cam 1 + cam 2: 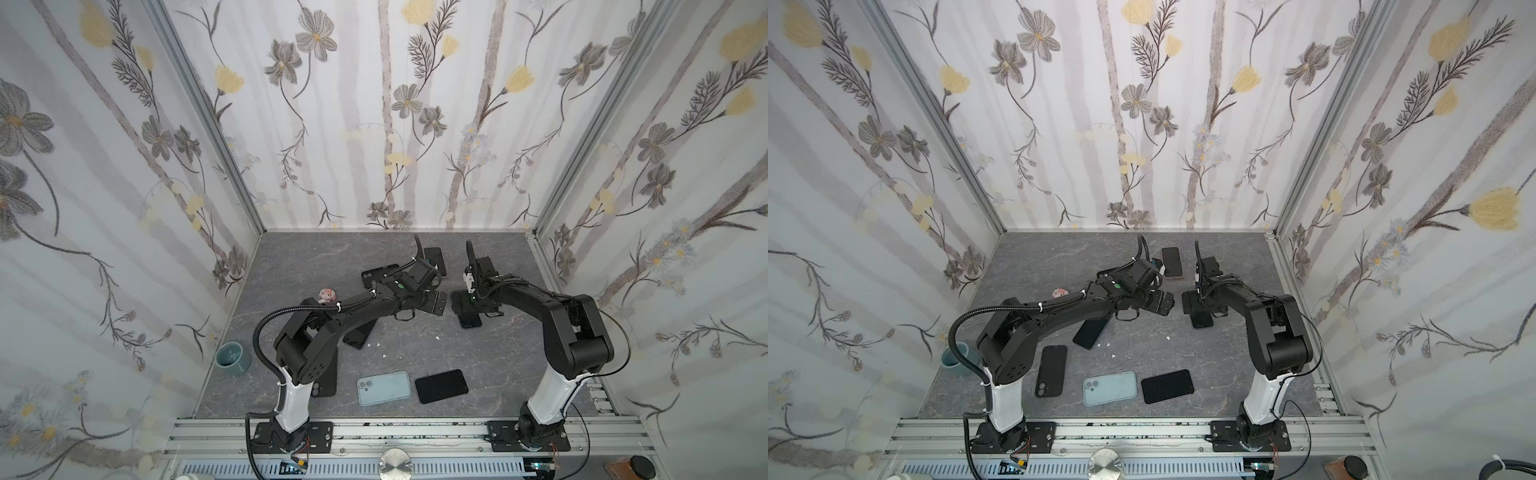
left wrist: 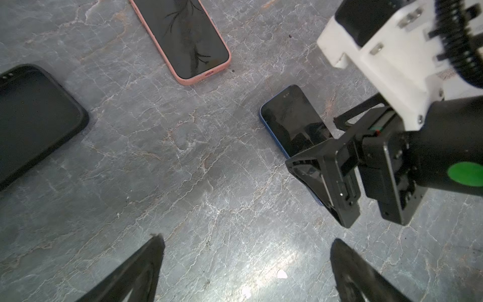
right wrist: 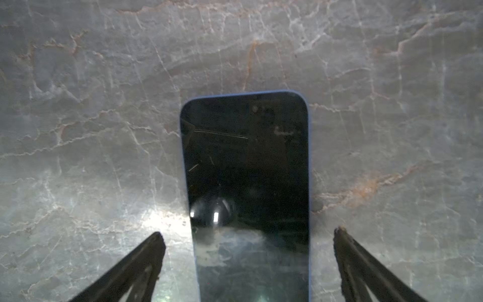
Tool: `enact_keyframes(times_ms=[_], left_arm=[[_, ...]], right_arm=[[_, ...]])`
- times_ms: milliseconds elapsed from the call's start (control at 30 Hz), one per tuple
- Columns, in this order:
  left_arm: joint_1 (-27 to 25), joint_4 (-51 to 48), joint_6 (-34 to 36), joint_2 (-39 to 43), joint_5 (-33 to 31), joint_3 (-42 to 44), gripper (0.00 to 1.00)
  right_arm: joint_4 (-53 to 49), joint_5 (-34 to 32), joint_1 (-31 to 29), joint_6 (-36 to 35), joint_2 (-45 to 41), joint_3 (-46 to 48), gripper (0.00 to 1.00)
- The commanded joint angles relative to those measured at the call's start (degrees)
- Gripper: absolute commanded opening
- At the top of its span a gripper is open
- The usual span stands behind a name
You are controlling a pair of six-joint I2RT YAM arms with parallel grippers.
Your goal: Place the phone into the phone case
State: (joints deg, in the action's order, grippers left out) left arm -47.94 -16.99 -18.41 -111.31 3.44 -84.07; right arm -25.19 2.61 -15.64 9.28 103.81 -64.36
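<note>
A phone (image 3: 245,162) with a blue edge lies screen up on the grey marbled table (image 1: 490,357). My right gripper (image 3: 248,232) hangs open over it, one finger on each side of the phone and touching nothing. In both top views this phone (image 1: 470,321) (image 1: 1202,321) pokes out from under the right gripper (image 1: 467,305). An empty black phone case (image 2: 34,117) (image 1: 376,275) lies further left. My left gripper (image 2: 245,240) is open over bare table between the case and the phone, seen in a top view (image 1: 432,305) beside the right one.
A phone in a pink case (image 2: 183,39) (image 1: 1171,262) lies at the back. Near the front lie a light blue phone back (image 1: 384,387), a black slab (image 1: 441,386) and a black case (image 1: 1051,370). A black phone (image 1: 1091,330) lies under the left arm. A teal cup (image 1: 232,358) stands at the left.
</note>
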Motion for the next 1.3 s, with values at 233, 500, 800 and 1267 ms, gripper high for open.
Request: enact_keyframes(times_ms=[233, 500, 800, 1267], left_arm=[[0.05, -0.13, -0.49, 1.23, -2.12, 1.18, 0.99], [0.13, -0.06, -0.04, 1.27, -3.07, 0.87, 0.99], [0.08, -0.62, -0.19, 1.62, -4.13, 1.29, 0.99], [0.07, -1.47, -0.66, 5.74, -6.45, 4.40, 1.00]], right_arm=[[-3.10, -2.65, -1.14, -0.84, 2.92, -1.91, 0.97], [-3.76, -4.33, -1.59, -0.67, 4.02, -1.65, 0.96], [-6.65, -4.59, -2.26, -1.32, 4.26, -2.72, 0.90], [-8.03, -4.52, -2.29, -1.38, 2.48, 1.85, 0.94]])
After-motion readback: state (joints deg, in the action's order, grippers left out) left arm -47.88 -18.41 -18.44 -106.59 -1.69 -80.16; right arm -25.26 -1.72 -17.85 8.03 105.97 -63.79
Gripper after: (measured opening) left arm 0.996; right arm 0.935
